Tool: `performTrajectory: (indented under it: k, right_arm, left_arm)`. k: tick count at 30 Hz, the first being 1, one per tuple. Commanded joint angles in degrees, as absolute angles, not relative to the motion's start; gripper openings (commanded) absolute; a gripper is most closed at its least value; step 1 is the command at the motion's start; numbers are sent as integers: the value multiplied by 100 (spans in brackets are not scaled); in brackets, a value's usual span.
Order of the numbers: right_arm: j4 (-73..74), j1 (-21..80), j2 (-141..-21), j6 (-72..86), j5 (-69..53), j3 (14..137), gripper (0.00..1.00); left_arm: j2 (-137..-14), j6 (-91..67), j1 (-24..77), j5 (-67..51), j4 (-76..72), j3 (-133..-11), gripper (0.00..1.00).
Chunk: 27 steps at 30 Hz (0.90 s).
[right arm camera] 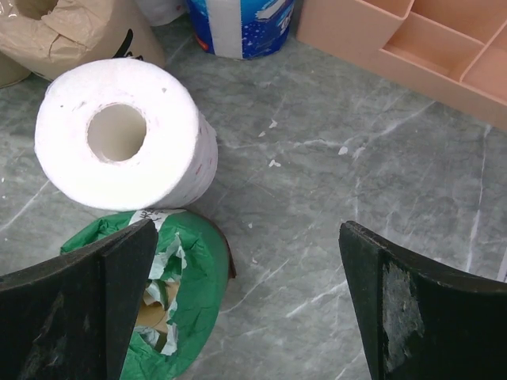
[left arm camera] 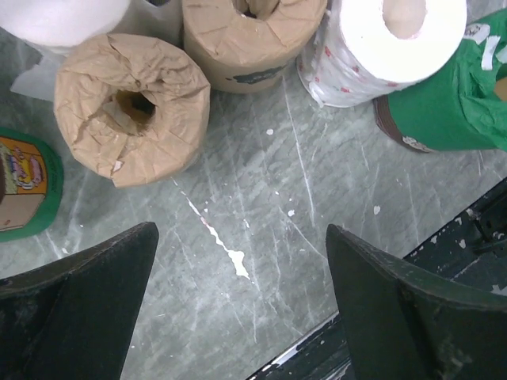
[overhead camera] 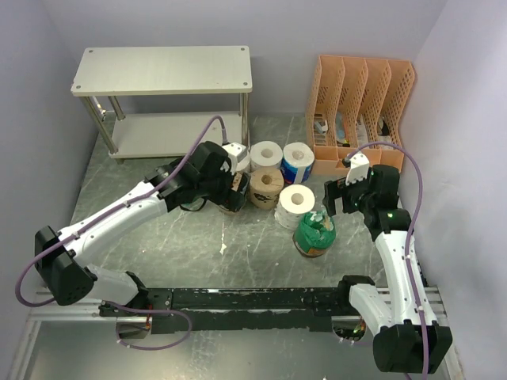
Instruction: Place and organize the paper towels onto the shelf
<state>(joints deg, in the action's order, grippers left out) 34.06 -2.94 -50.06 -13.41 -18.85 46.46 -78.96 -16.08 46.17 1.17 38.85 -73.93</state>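
Note:
The shelf (overhead camera: 162, 71) stands at the back left, both boards bare. The paper towels cluster at mid-table: a white roll (overhead camera: 266, 153), a blue-printed roll (overhead camera: 298, 161), a tan roll (overhead camera: 265, 186), a second white roll (overhead camera: 296, 202) and a green roll (overhead camera: 314, 232). My left gripper (overhead camera: 231, 192) is open above the table just short of another tan roll (left arm camera: 131, 107); nothing is between its fingers (left arm camera: 242, 237). A second green roll (left arm camera: 24, 186) shows at that view's left edge. My right gripper (overhead camera: 337, 198) is open and empty (right arm camera: 247, 229), beside the green roll (right arm camera: 170, 305) and the white roll (right arm camera: 127, 134).
An orange slotted file organizer (overhead camera: 364, 103) stands at the back right, close to the right arm. A black rail (overhead camera: 261, 299) runs along the near edge between the arm bases. Walls close the table in at left, back and right.

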Motion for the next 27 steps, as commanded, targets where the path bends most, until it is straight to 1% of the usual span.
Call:
performTrajectory:
  k: [1, 3, 5, 7, 9, 11, 14, 19, 24, 27]
  right_arm:
    - [3289, -343, -4980, -1370, -1801, 4630, 100]
    - [3315, -347, -4998, -1394, -1846, 4652, 100]
    - [3337, -343, -4974, -1412, -1916, 4654, 100]
    - [3336, -343, -4927, -1435, -1945, 4641, 100]
    - [3288, -345, -4856, -1462, -1970, 4600, 100]
    - [3274, -345, -4822, -1496, -1986, 4574, 100]
    - [3263, -349, -4875, -1482, -1934, 4584, 100]
    - [3255, -344, -4903, -1459, -1869, 4583, 100]
    - [3234, -348, -4878, -1475, -1885, 4565, 100]
    - [3229, -344, -4886, -1468, -1872, 4561, 100]
  left_arm:
    - [-7800, -1740, 4758, 832, 3714, -7644, 99]
    - [-7640, -1443, 4857, 732, 3350, -7432, 98]
    - [-7624, -1234, 4905, 874, 3207, -7376, 97]
    - [-7894, -1085, 4913, 1054, 3492, -7636, 97]
    - [-8388, -1003, 4937, 1154, 4040, -8134, 93]
    - [-8849, -942, 4969, 1088, 4432, -8578, 95]
    - [-9153, -823, 5051, 1122, 4221, -8613, 96]
    - [-9531, -680, 5071, 1399, 3950, -8769, 89]
    - [-10084, -417, 5165, 2012, 3923, -8942, 94]
    - [-10414, -380, 5341, 2415, 4086, -9174, 92]
